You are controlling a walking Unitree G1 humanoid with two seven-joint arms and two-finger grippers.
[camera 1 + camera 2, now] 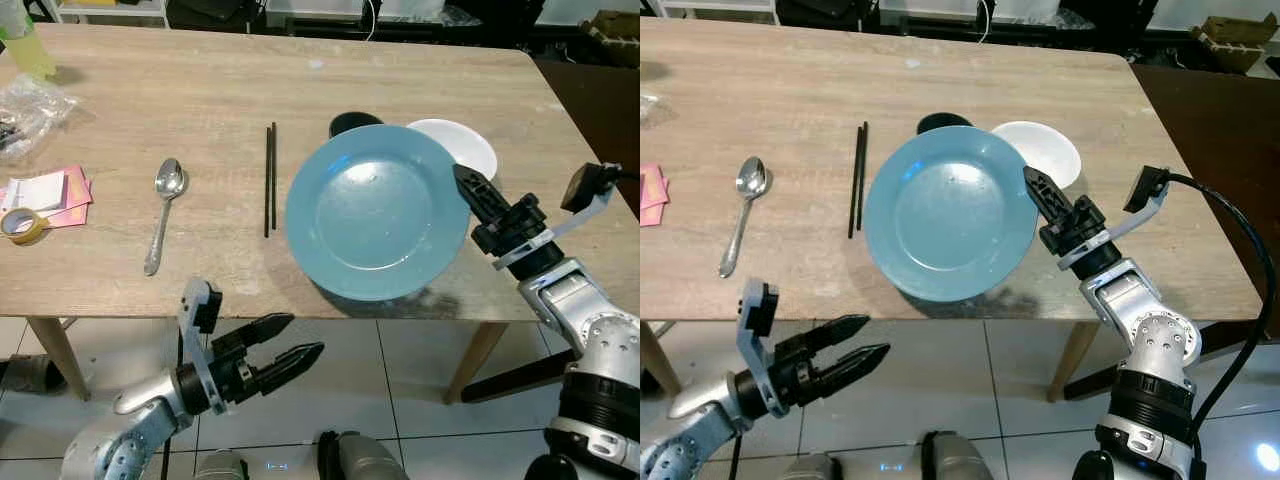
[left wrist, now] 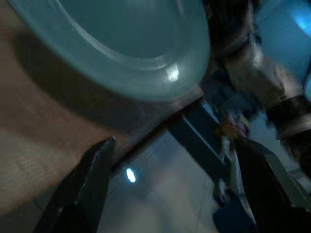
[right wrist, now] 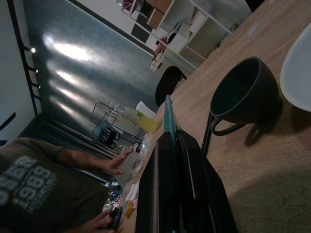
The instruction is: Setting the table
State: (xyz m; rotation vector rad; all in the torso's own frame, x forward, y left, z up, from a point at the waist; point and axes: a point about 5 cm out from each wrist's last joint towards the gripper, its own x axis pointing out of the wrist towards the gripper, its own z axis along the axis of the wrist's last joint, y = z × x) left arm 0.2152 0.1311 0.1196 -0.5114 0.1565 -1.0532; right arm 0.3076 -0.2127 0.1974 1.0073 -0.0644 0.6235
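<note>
Above the table (image 1: 220, 90), round glossy blue plate (image 1: 375, 212), rim pinched by right gripper (image 1: 462, 181).

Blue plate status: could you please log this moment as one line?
right claw: shut on blue plate rim | plate: above table | left claw: open, below table edge

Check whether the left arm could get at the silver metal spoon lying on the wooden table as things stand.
Probably yes. The left gripper hangs open below the table edge, holding nothing, and the silver metal spoon lies on bare wood on that side, apart from the black chopsticks. It would first have to rise above the edge.
</note>
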